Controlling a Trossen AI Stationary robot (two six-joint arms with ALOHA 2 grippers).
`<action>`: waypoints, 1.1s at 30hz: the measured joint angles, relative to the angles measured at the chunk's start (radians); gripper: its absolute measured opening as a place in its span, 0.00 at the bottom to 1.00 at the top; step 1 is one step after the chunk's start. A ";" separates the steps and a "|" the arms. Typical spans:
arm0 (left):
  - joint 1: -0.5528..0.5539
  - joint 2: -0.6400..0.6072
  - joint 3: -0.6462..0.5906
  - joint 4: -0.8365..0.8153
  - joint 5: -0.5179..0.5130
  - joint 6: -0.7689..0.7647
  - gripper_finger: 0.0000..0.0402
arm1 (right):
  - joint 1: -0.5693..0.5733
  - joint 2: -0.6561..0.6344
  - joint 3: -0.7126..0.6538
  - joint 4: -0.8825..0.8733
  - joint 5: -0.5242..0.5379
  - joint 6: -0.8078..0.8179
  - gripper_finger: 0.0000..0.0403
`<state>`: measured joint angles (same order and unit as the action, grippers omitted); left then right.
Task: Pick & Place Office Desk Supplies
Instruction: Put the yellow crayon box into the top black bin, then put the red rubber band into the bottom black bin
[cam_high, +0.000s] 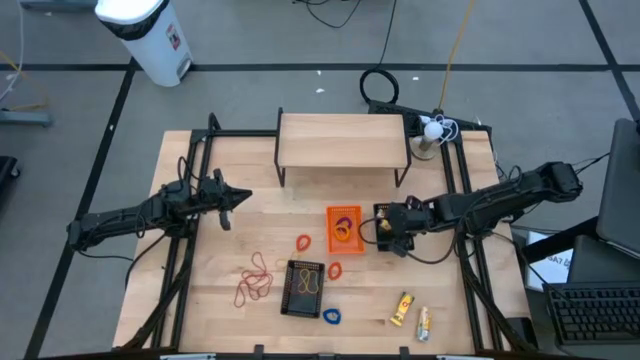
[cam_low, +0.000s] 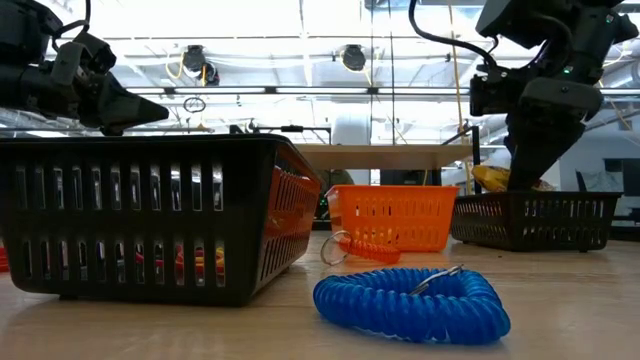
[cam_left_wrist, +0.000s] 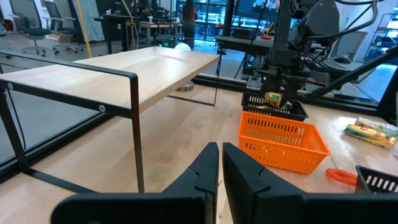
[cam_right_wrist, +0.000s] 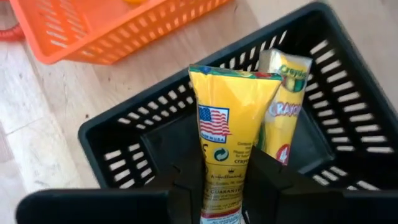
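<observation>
Toward the left edge of the surface (cam_high: 180, 300), left gripper (cam_high: 228, 198) aloft, fingers pressed together on nothing. Nearer the right edge, right gripper (cam_right_wrist: 225, 169) over a black basket (cam_right_wrist: 348, 118), pinching a yellow crayon packet (cam_right_wrist: 227, 118) low on its body, a second packet (cam_right_wrist: 285, 106) already inside. Probably light, flat and slick-skinned, slightly crushable; best taken across the narrow faces near the middle, gently.

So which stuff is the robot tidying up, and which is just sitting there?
Job things:
- yellow packet, in the right gripper over a black basket
- two packets on the table
- rubber bands
- blue coil
- orange basket

Just there:
- wooden shelf
- white bin
- left gripper, shut, waiting
</observation>
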<state>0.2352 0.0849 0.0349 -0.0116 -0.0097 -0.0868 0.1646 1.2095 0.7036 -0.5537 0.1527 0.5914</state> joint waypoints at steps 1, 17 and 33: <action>0.000 0.000 0.000 0.000 0.000 0.000 0.05 | 0.000 0.000 0.000 0.000 -0.001 0.004 0.19; 0.000 0.000 0.000 -0.001 0.000 0.001 0.05 | -0.002 0.059 -0.001 0.003 -0.029 -0.009 0.32; 0.000 0.000 0.000 -0.003 0.004 -0.002 0.05 | -0.027 -0.515 -0.070 0.398 0.081 -0.354 0.30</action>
<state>0.2352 0.0849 0.0349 -0.0146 -0.0059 -0.0891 0.1378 0.6944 0.6339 -0.1558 0.2339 0.2374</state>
